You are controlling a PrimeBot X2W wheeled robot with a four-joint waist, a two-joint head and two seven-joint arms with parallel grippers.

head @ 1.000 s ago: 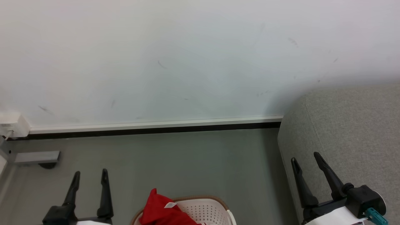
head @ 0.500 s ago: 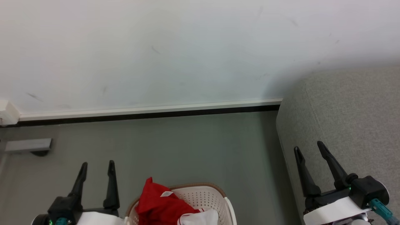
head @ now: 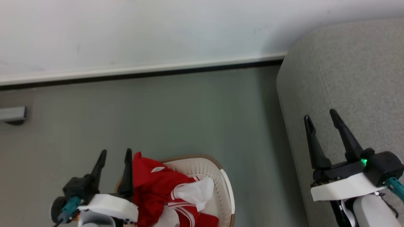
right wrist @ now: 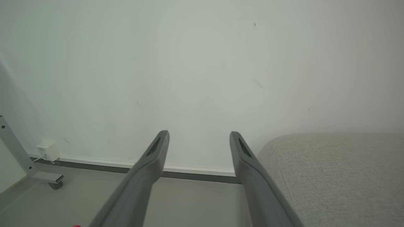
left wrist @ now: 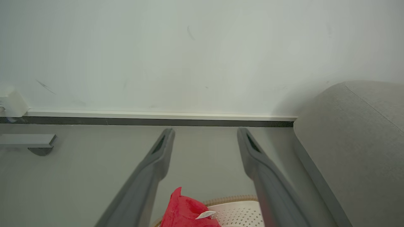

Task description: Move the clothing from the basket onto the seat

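Grey floor (head: 189, 110) — camera tilted down, more clothing (head: 151, 186) showing; left pincer (head: 115, 151), right pincer (head: 319, 113) wide, empty.

Red clothing (head: 154, 186) heaped in basket (head: 228, 192), tools spread.

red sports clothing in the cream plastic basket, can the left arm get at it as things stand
Probably yes. The left gripper stands open right beside the red white-striped sports clothing, which heaps above the brown rim of the oval cream plastic basket; nothing lies between them.
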